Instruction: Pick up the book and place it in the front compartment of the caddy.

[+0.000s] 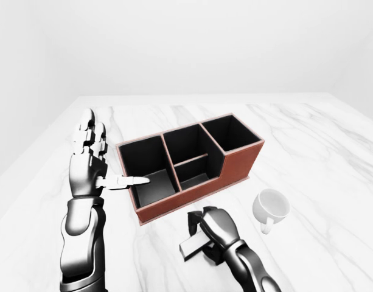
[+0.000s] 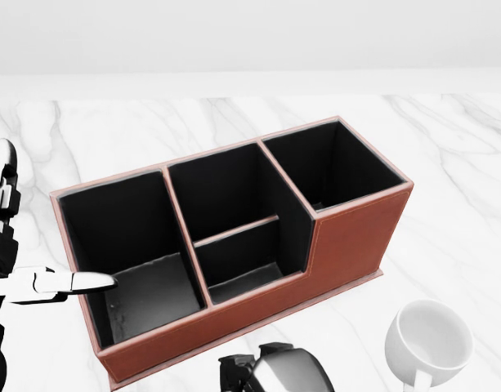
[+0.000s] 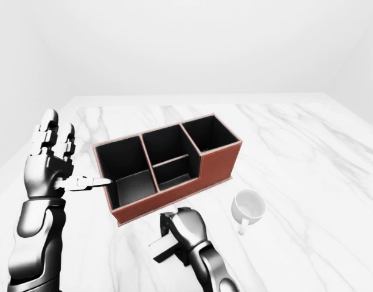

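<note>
We see the marble table (image 1: 308, 140) carrying the brown caddy (image 1: 238, 164), all its compartments dark inside. Left of the caddy our left hand (image 1: 89, 161) stands upright, fingers spread, one fingertip reaching over the caddy's left wall, gripping nothing. Below the caddy our right hand (image 1: 218, 226) curls round the book (image 1: 192, 246). Right of the caddy sits a white mug (image 1: 271, 207).
</note>
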### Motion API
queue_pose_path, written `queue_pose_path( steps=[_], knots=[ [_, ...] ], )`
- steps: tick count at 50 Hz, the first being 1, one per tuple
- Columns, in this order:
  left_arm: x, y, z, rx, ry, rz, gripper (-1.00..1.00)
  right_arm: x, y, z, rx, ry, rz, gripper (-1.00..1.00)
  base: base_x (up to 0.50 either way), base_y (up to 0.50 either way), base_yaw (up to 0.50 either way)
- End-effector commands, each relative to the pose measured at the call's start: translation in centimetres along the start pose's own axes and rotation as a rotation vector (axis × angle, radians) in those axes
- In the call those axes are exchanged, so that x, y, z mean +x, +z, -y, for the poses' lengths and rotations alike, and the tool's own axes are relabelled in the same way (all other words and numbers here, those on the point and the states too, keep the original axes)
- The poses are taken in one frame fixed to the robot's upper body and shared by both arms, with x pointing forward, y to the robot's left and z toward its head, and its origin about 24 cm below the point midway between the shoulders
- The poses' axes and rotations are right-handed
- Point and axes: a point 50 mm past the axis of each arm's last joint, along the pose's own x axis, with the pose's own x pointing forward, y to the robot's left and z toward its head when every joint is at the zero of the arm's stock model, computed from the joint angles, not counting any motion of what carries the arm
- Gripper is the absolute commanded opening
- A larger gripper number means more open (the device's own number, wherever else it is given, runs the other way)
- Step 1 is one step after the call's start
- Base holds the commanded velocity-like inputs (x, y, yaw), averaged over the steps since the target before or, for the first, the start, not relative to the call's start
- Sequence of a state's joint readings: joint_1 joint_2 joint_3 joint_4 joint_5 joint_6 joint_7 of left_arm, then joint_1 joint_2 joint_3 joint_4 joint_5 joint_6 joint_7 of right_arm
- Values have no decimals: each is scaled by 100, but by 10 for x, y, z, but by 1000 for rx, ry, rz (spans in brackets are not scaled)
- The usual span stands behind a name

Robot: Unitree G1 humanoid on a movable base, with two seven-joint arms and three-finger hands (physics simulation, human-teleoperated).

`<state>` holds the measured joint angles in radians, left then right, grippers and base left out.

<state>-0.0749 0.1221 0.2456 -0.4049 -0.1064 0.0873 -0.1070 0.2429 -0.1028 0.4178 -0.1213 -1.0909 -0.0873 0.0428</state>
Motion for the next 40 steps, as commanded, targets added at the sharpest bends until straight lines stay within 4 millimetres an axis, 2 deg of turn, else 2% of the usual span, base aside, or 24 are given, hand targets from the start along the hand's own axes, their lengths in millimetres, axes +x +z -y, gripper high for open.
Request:
queue_pose_path(
  steps=[1,10,29,40],
  knots=[
    [0,0,0,0,-1,-2,100,-1,2,-1,13,-9,3,-100,0,0,0],
    [0,-1,0,0,-1,-6,100,1,5,11,23,-31,21,-100,0,0,0],
    [1,-1,-1,-1,4,-4,100,3,20,72,38,-131,109,-100,0,0,0],
    [1,0,-2,-1,7,1,100,1,30,96,21,-171,158,-100,0,0,0]
  ],
)
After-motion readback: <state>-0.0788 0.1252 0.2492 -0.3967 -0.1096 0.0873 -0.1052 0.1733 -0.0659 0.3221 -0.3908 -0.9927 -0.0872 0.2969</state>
